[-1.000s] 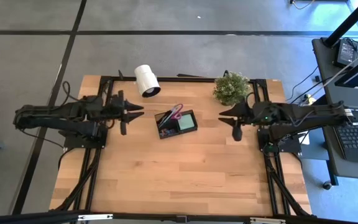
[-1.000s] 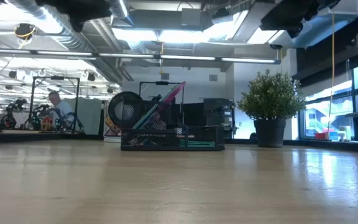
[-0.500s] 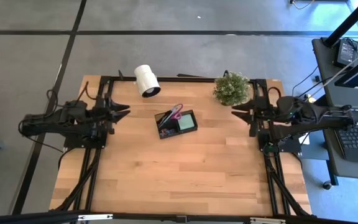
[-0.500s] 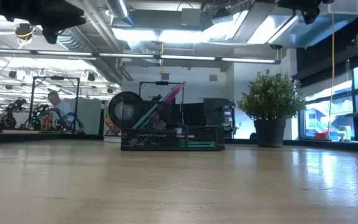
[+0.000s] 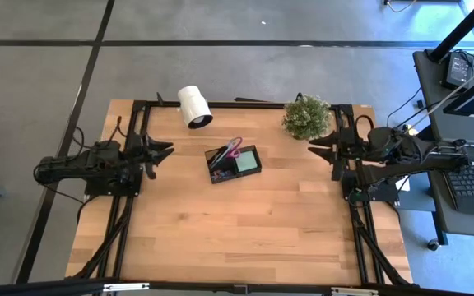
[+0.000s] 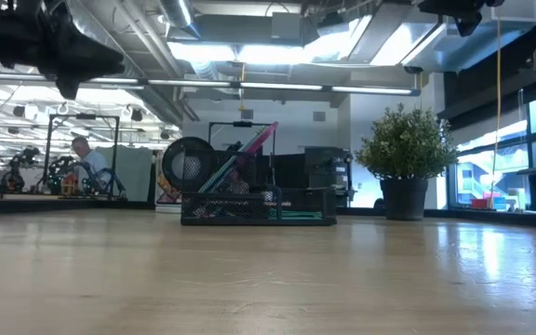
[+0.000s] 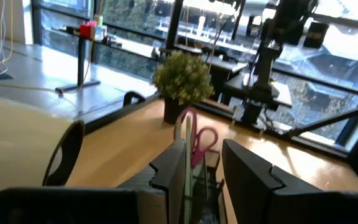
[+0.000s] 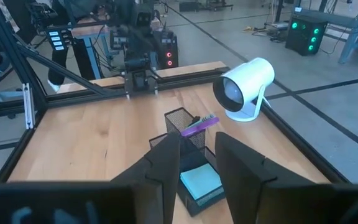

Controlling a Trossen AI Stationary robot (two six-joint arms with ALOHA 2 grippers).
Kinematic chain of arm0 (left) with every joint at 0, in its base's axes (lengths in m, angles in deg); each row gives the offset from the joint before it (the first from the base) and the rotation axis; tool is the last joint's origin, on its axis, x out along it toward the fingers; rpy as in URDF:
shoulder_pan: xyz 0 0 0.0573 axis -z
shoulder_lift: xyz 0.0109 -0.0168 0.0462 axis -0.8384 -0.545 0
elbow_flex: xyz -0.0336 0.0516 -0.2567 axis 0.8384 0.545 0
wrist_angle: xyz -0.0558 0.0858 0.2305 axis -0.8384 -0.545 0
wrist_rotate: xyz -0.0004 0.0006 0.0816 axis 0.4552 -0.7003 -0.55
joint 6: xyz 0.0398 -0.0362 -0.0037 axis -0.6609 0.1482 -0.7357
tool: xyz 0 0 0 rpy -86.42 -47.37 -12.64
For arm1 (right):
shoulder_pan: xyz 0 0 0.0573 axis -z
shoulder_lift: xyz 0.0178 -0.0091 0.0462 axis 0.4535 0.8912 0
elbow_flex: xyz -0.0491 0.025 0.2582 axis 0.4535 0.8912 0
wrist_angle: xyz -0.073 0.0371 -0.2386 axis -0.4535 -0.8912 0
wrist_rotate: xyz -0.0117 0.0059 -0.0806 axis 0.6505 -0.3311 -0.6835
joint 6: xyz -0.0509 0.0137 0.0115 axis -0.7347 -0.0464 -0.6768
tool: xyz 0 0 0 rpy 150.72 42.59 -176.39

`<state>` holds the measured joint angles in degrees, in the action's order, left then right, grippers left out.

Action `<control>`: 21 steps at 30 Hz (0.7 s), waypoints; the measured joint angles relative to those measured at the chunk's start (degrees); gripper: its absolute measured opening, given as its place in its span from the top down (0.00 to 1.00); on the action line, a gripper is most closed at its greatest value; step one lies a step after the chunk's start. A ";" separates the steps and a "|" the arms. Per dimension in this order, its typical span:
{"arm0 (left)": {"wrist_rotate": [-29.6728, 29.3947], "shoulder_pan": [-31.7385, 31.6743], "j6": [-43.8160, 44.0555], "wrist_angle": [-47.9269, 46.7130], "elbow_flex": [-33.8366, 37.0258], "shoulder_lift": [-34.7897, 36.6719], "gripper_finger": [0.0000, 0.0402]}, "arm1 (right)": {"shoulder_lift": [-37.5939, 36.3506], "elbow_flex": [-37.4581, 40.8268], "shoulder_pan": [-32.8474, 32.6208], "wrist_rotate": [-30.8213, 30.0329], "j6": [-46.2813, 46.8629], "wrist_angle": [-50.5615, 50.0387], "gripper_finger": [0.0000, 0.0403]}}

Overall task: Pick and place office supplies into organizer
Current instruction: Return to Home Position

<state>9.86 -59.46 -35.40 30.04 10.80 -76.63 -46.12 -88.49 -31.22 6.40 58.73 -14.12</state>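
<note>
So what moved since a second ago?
The left gripper pulled back leftward from the middle of the wooden table, the right gripper rightward, both open and empty. The black mesh organizer with its purple-handled scissors, the white lamp and the small green plant stayed put.

We see a wood-slat table (image 5: 237,238) w/ 3 things on it, all well apart: black mesh organizer (image 6: 249,210) approx. mid-table, white cylinder (image 5: 194,106) towards back-left, potted plant (image 5: 306,117) towards back-right.
</note>
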 joint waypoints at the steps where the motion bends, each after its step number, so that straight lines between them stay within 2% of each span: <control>1: -0.09 0.00 0.12 -0.04 0.58 0.08 0.75 | 0.00 0.00 0.00 0.00 -0.02 0.22 0.74; 9: 0.29 0.01 -0.02 5.08 4.72 0.09 0.75 | 0.02 0.02 0.00 0.01 -0.27 4.03 0.74; 21: 0.33 0.00 0.12 7.88 9.39 0.13 0.75 | 0.77 0.07 -0.02 0.04 1.17 6.03 0.74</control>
<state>10.18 -59.45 -35.28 37.92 20.19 -76.50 -45.36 -88.43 -31.24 6.44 59.90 -8.09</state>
